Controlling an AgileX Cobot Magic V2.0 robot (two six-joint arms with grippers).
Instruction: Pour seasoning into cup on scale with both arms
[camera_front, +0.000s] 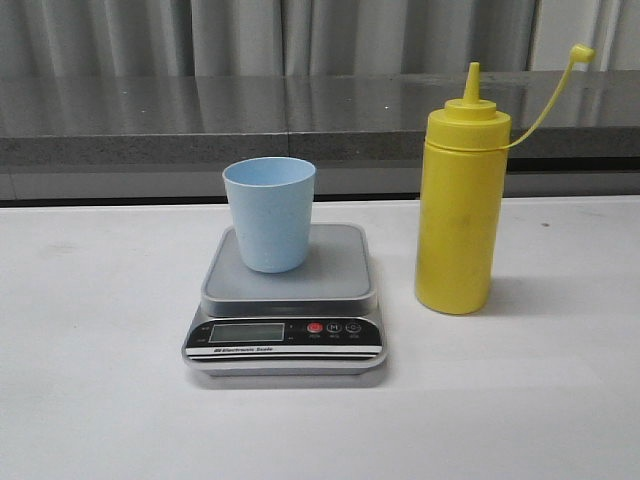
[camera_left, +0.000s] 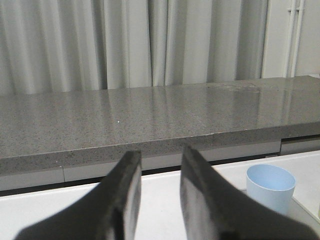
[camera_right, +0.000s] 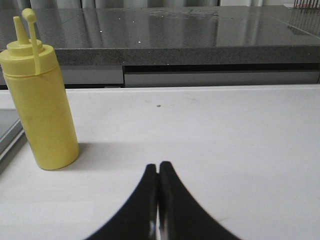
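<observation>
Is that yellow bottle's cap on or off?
Off. The yellow bottle stands upright with its cone nozzle bare; the cap dangles aside on its thin tether.

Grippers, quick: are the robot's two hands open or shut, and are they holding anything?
Left gripper: open, holding nothing.
Right gripper: shut, holding nothing.

Black fingers of two robot grippers are seen from the wrist cameras.

The left gripper (camera_left: 160, 195) is made up of two broad, flat fingers (camera_left: 125, 200) in matte black, tapered toward blunt tips, with a paler sheen caught along their inner edges. The right gripper (camera_right: 158, 172) is formed of two black fingers, curved outward at the base and narrowed to slim tips. No cables, screws or markings can be made out.
</observation>
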